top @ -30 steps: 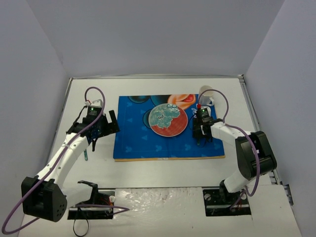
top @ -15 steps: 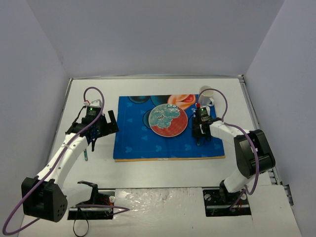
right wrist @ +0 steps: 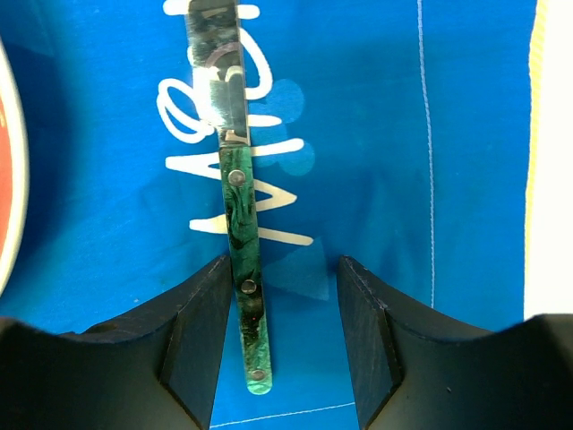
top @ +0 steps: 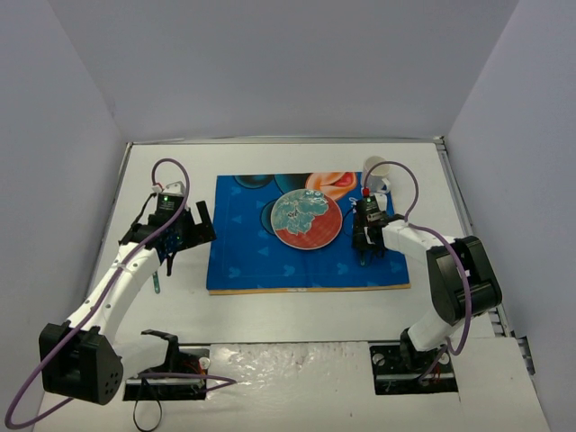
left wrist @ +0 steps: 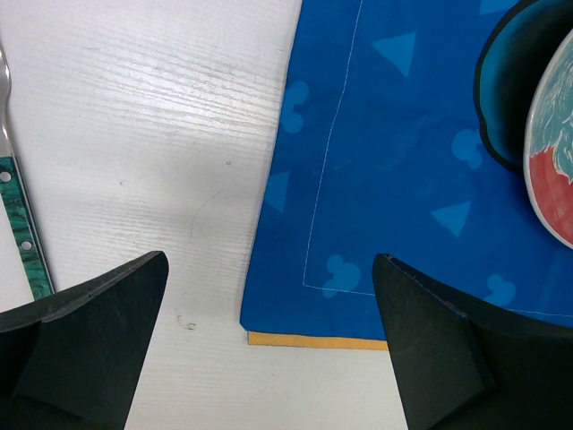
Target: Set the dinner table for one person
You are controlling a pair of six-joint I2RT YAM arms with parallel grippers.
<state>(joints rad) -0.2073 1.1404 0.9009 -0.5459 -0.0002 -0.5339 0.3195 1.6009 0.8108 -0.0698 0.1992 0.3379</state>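
Right end effector [right wrist: 279, 300] hangs low over a green-handled knife [right wrist: 242, 269], jaws spread wider than the handle and clamped on nothing. The knife lies flat on the blue placemat [right wrist: 403, 134], just right of the red-rimmed plate [top: 306, 220], blade [right wrist: 215, 81] pointing toward the far side. The handle sits close against the inner face of one finger, and whether they touch cannot be told.

Across the setting, the left end effector [left wrist: 269, 273] hovers with jaws wide apart over the placemat's near-left corner, holding nothing. A fork [left wrist: 18, 206] with a matching green handle lies beside it on the bare white desk [left wrist: 161, 107], apart from the mat. A white cup [top: 376, 171] stands at the mat's far right corner.

The desk itself spans the whole work area beneath mat, plate, cup and cutlery. It looks rigid, smooth and fixed in place, something to set things on rather than take hold of.

The knife appears light, stiff and thin. Its polished handle and metal blade are likely slippery, and it lies so flat that fingers must come down nearly to the cloth. The riveted handle, taken across its width near the middle, looks the safest hold; the blade offers little purchase. The soft mat may bunch if the fingertips drag.
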